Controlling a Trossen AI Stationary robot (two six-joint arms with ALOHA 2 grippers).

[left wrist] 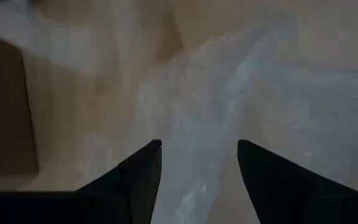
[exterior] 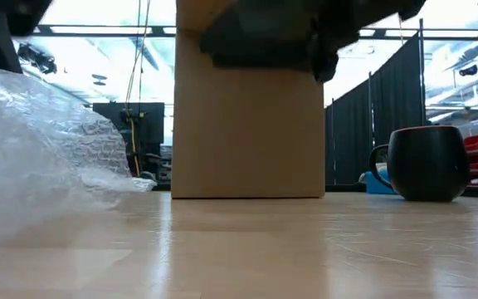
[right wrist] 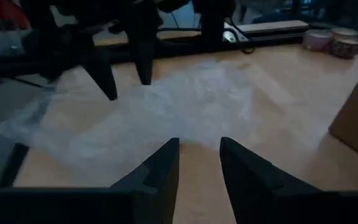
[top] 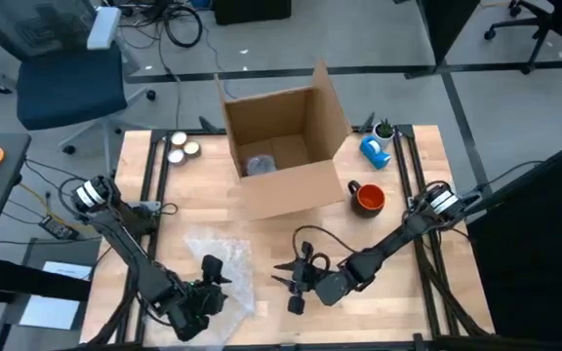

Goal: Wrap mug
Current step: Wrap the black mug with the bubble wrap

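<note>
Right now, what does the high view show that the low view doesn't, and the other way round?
Only the high view shows both grippers, the left gripper open over the bubble wrap and the right gripper open beside it, plus the small round containers left of the cardboard box. Only the low view shows the dark curtains and ceiling lights beyond the table. Both show the bubble wrap, box and mug.

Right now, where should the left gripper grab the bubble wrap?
Probably the near edge of the bubble wrap, coming straight down. The sheet lies flat and crumpled on the table, and the open left gripper hovers over that edge; raised folds there give the fingers something to pinch.
</note>
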